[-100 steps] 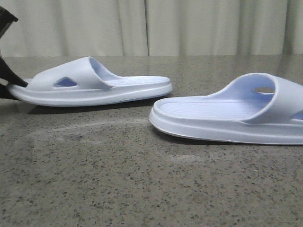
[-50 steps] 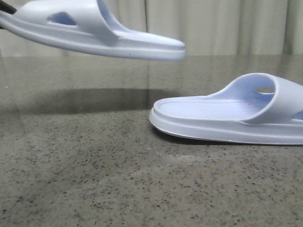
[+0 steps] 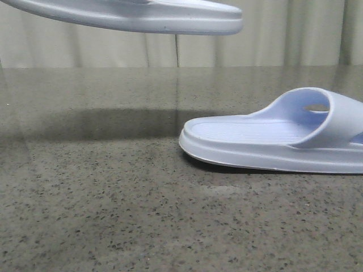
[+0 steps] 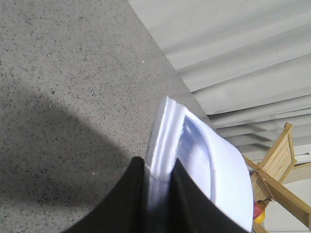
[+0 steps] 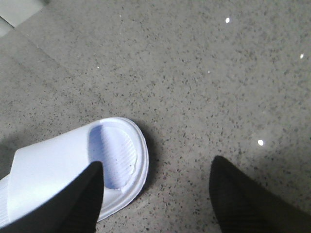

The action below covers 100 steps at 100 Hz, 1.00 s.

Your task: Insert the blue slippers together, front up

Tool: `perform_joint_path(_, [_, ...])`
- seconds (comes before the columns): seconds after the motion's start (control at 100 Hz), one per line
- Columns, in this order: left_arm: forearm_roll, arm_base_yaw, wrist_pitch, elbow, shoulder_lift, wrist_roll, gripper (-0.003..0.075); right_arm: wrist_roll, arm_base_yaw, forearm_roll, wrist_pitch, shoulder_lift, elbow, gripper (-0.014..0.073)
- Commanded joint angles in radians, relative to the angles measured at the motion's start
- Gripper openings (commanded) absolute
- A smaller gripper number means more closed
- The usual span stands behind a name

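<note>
One blue slipper (image 3: 142, 20) hangs high over the table's left side, its sole level; only the sole and rim show at the top of the front view. My left gripper (image 4: 159, 167) is shut on that slipper's (image 4: 218, 165) sole edge and is itself out of the front view. The other blue slipper (image 3: 272, 141) lies flat on the table at the right, strap to the right. My right gripper (image 5: 156, 161) is open above the table beside this slipper's (image 5: 63, 165) toe end. One finger overlaps its rim in the right wrist view, with nothing held.
The grey speckled stone tabletop (image 3: 113, 198) runs back to a pale curtain (image 3: 272, 39). A wooden frame (image 4: 286, 165) stands beyond the table's far edge in the left wrist view.
The left slipper has risen off the table to the top of the front view and drifted a little to the right. The right slipper has not moved.
</note>
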Motion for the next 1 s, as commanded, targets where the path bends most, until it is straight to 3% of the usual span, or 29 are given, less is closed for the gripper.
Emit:
perform_joint_path(0.0, [-0.046, -0.009, 0.015, -0.026, -0.016, -0.001, 0.002, 0.021, 0.002, 0.022, -0.089, 0.042, -0.023, 0.0401])
perform_joint_path(0.99, [-0.046, -0.009, 0.021, -0.026, -0.016, -0.001, 0.002, 0.021, 0.002, 0.242, -0.314, 0.508, -0.023, 0.0401])
